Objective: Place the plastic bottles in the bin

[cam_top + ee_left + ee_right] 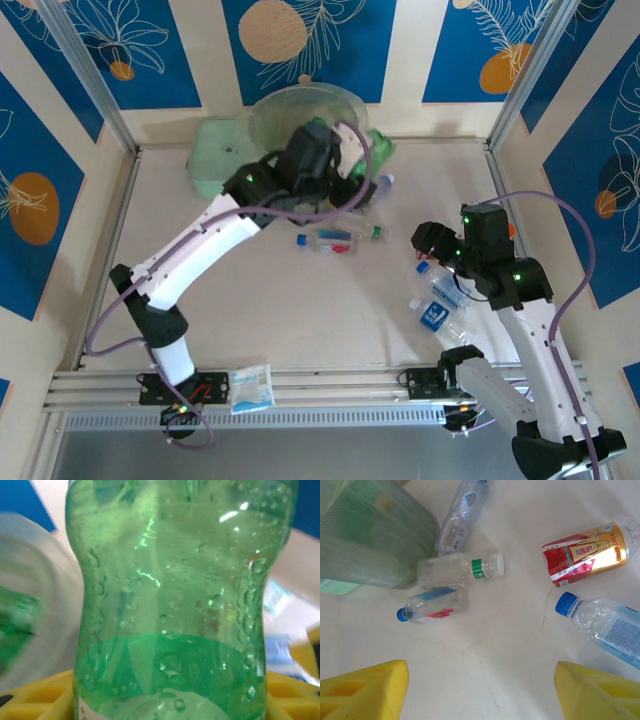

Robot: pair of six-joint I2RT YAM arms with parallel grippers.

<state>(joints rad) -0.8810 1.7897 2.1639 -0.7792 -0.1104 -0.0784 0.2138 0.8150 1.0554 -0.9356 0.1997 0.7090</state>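
My left gripper [350,165] is clamped on a green bottle [175,605], its yellow fingers [40,697] pressed to either side of the bottle's lower body. It sits at the right near edge of the bin [300,110], at the far middle of the table [280,300]. From overhead I can't tell whether the bottle is over the mouth or only level with the rim, and that is my main worry. If I let go here, I think it could strike the rim or the liner and drop outside, among the bottles below. The bottle's wall is smooth and beaded with droplets inside, so it might also slip or twist in the grip. The flat mint-green box [215,155] lies just left of the bin, clear of this side. My right gripper [481,672] hangs above the table on the right with its jaws wide apart and nothing between them. Beneath it lie a blue-capped bottle [432,606], a white-capped bottle [460,570] and a long clear bottle [462,515], all close against the bin wall. A red-and-gold bottle [585,552] and a blue-labelled bottle [605,625] lie further right. The ones by the bin crowd each other, so I judge that picking up one could nudge its neighbour.
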